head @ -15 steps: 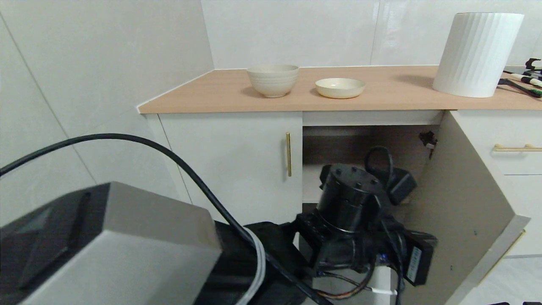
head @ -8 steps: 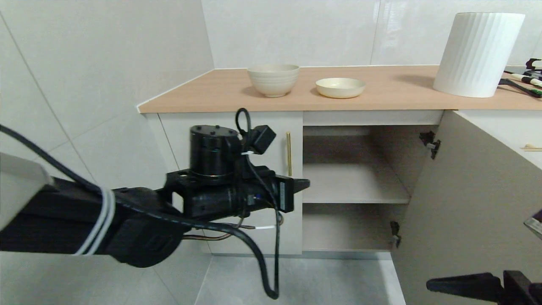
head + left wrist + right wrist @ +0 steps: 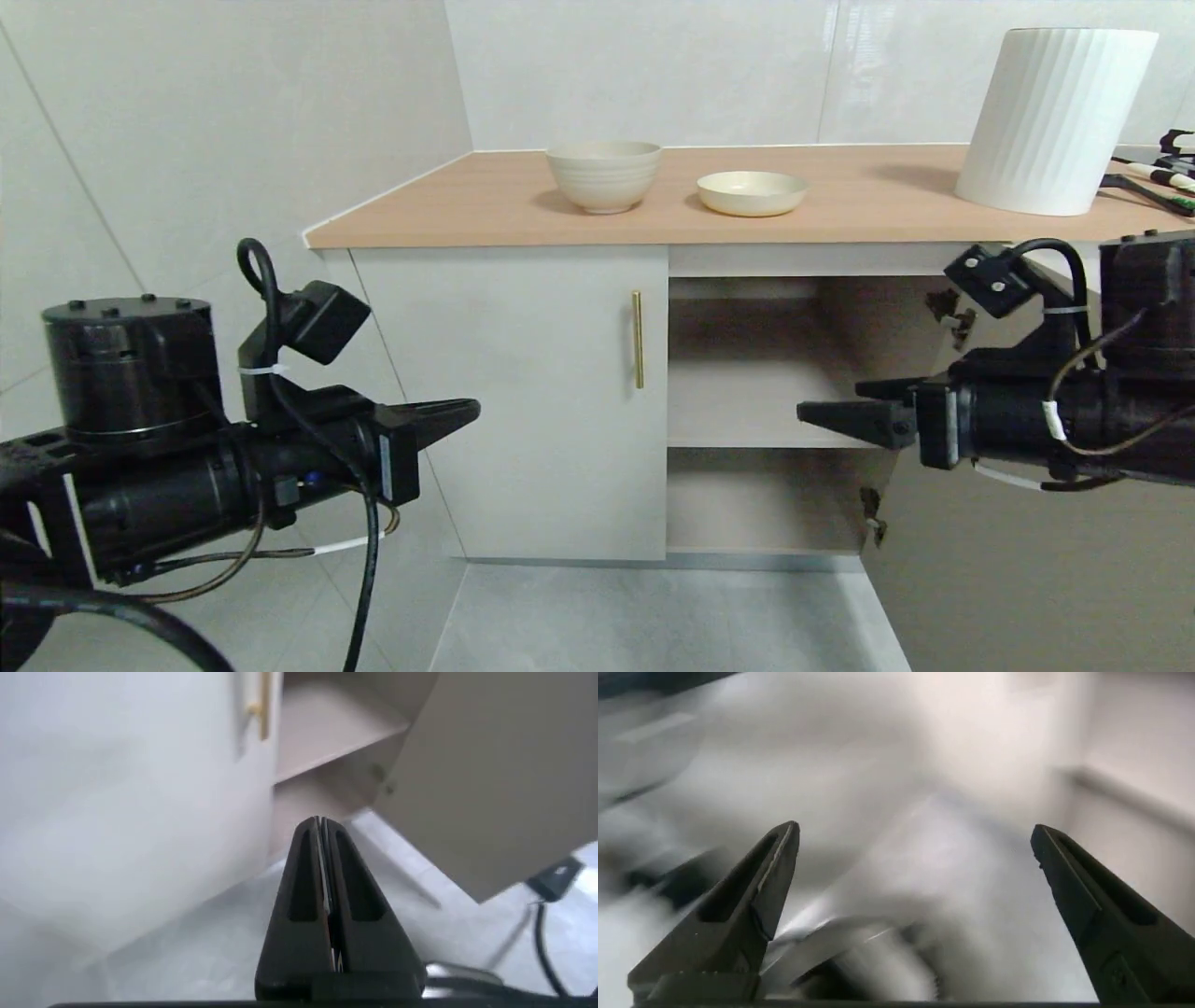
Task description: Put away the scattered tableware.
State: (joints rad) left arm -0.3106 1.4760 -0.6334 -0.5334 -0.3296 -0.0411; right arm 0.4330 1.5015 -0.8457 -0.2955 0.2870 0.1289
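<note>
The faintly ridged bowl is cream, the dish pale yellow, the countertop tan wood-grain, the ribbed cylinder and cabinet door white, the handle gold

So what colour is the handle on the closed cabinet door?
Gold handle, clearest in the head view.

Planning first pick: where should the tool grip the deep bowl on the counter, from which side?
Probably the rim of the deep bowl, from above, one finger inside, one outside: it sits upright, mouth open, walls rounded. The shallow dish stands clear.
</note>
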